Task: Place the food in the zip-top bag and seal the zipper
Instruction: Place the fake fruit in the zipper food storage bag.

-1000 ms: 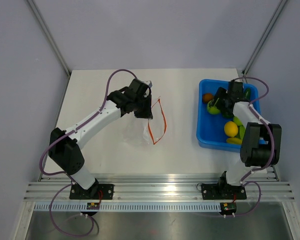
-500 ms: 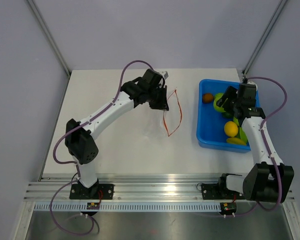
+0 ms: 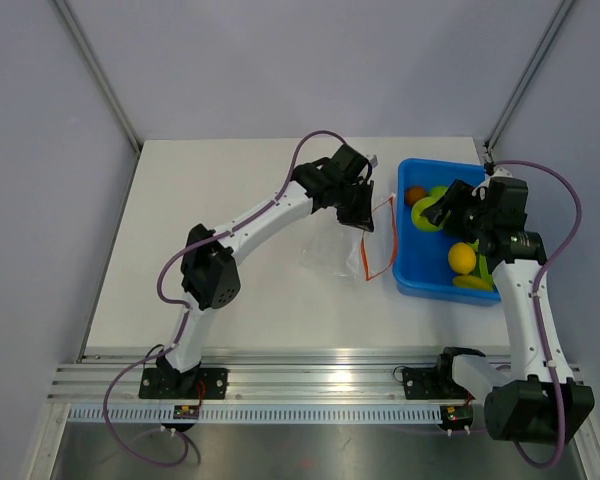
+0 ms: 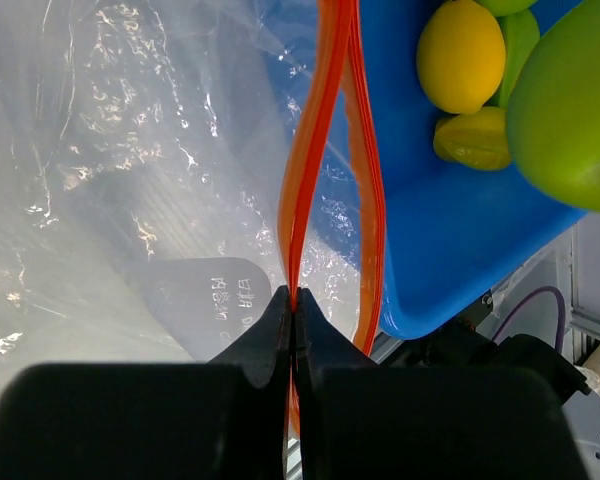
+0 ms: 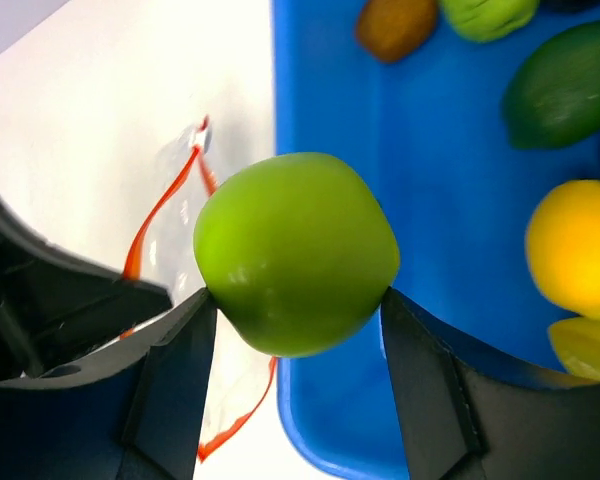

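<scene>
- The zip-top bag [image 3: 330, 252] is held up just beside the blue tray [image 3: 408, 272], its mouth parted only narrowly.
- One lip of the zipper [image 4: 302, 200] is pinched in the closed left gripper [image 4: 294, 300]; it could be pulled free under load.
- A green apple [image 5: 295, 250] is clamped in the right gripper [image 5: 295, 298]; it could be snagged on the narrow mouth and dropped outside the bag.

You will find no readable text here. The only print is a small pale marking [image 4: 230, 293] on a dark grey patch [image 4: 195, 305] seen through the clear zip-top bag [image 4: 100, 150] in the left wrist view, too blurred to make out.
</scene>
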`<state>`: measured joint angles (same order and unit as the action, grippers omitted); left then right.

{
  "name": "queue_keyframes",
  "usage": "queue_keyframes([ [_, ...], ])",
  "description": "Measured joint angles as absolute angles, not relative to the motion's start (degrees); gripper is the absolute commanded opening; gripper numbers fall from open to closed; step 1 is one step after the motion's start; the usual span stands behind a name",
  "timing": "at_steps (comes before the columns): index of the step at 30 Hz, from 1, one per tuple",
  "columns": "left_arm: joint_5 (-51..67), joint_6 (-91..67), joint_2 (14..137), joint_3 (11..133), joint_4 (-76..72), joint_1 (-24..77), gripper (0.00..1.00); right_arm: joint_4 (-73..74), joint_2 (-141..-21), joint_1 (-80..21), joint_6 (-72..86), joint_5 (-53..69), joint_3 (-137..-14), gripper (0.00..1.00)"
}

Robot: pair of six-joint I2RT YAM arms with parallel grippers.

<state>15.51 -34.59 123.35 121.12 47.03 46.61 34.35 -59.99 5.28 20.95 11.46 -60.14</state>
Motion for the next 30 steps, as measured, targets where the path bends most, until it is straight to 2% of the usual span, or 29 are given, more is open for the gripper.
queue_keyframes([
  [5, 15.94, -35.22, 123.39, 122.3, 47.16, 46.63, 0.0, 35.92, -60.14, 0.71, 20.51, 17.3, -60.84, 0.36],
  [12, 15.66, -35.59, 123.39, 123.44, 48.53, 46.46, 0.0, 35.11, -62.74, -9.89, 20.8, 17.41, -61.32, 0.37],
  [17, 15.25, -35.59, 123.0, 123.42, 50.87, 45.67, 0.0, 34.09, -64.73, -11.16, 21.41, 16.67, -61.32, 0.41],
  [19, 15.25, -35.59, 122.43, 123.39, 51.31, 45.6, 0.0, 34.06, -65.1, -11.25, 21.43, 16.29, -61.32, 0.46],
  [28, 21.23, -38.35, 117.12, 122.87, 47.55, 45.19, 0.0, 34.09, -65.49, -12.1, 21.43, 16.14, -61.32, 0.48],
  [30, 22.87, -39.11, 116.31, 122.87, 46.11, 45.28, 0.0, 34.09, -65.49, -12.4, 21.43, 16.19, -61.32, 0.51],
])
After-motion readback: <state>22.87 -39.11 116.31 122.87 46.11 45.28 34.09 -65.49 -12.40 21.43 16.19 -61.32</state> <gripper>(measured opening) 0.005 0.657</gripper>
